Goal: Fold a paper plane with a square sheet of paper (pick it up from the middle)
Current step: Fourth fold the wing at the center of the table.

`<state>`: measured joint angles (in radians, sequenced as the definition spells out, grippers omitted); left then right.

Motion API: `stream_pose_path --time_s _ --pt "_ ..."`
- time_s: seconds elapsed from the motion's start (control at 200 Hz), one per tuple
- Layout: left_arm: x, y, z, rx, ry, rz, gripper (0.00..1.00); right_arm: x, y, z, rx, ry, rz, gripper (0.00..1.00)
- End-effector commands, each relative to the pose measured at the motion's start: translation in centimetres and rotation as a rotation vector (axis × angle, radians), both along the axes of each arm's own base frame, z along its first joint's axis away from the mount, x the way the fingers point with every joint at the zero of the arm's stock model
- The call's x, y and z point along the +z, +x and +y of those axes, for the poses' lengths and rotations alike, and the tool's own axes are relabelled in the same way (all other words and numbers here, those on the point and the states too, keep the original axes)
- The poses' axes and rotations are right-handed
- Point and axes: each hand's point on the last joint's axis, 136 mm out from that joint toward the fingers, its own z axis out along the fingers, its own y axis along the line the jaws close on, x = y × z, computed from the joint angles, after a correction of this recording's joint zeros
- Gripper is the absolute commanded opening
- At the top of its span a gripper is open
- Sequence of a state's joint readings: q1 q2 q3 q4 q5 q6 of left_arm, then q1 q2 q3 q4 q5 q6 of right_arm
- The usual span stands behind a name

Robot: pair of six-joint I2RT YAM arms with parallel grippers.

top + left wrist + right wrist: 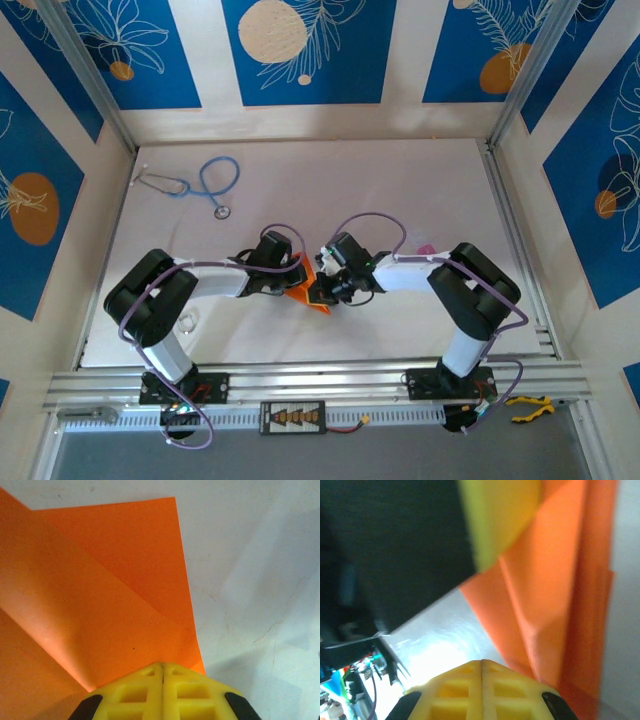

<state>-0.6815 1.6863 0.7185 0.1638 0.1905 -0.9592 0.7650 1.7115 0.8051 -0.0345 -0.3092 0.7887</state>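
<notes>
The square sheet of paper (312, 293) is bright orange and lies on the white table between the two grippers, folded into layers. In the left wrist view the paper (100, 595) shows a diagonal crease and a straight right edge. My left gripper (162, 665) is shut, its yellow fingertips resting on the paper's near corner with nothing seen between them. My right gripper (481, 661) is almost shut and seems to pinch the paper (555, 595), which stands up in folds beside it. In the top view the left gripper (300, 283) and right gripper (322, 290) almost touch.
A blue stethoscope (205, 185) lies at the table's back left. A small pink thing (425, 247) sits behind the right arm. The left gripper's dark body (395, 550) looms close over the right gripper. An aluminium rail (320, 380) runs along the near edge.
</notes>
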Motion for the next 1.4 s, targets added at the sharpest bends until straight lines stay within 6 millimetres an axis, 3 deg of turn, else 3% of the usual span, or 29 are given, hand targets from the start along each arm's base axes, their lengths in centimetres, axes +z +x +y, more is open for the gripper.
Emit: stream_pose_path --time_s 0.0,0.42,0.71,0.835,0.97,1.226,1.396 --pt "-1.5 -1.3 0.9 -0.012 0.056 0.051 0.04 -1.1 -0.3 -1.1 -0.009 -0.071 0.005 0.02" --pt "-1.7 -1.4 1.1 -0.010 0.063 0.055 0.04 -2.7 -2.0 -3.0 -0.043 -0.068 0.063 0.02" --pt "-1.6 -1.4 1.1 -0.010 0.064 0.052 0.04 1.6 -1.1 -1.5 0.015 -0.014 -0.069 0.05" --pt "-1.5 -1.4 1.1 -0.008 0.062 0.050 0.04 1.5 0.3 -3.1 -0.060 -0.103 -0.118 0.14" --pt "-1.4 -1.4 1.1 -0.013 0.063 0.050 0.04 1.7 0.5 -3.2 -0.056 -0.081 -0.123 0.25" --pt "-1.3 -1.4 1.0 -0.014 0.061 0.050 0.04 -0.5 -0.5 -3.4 0.029 -0.192 -0.110 0.28" --pt "-1.3 -1.3 1.0 -0.012 0.060 0.050 0.04 -0.8 -0.7 -3.9 0.045 -0.251 -0.145 0.29"
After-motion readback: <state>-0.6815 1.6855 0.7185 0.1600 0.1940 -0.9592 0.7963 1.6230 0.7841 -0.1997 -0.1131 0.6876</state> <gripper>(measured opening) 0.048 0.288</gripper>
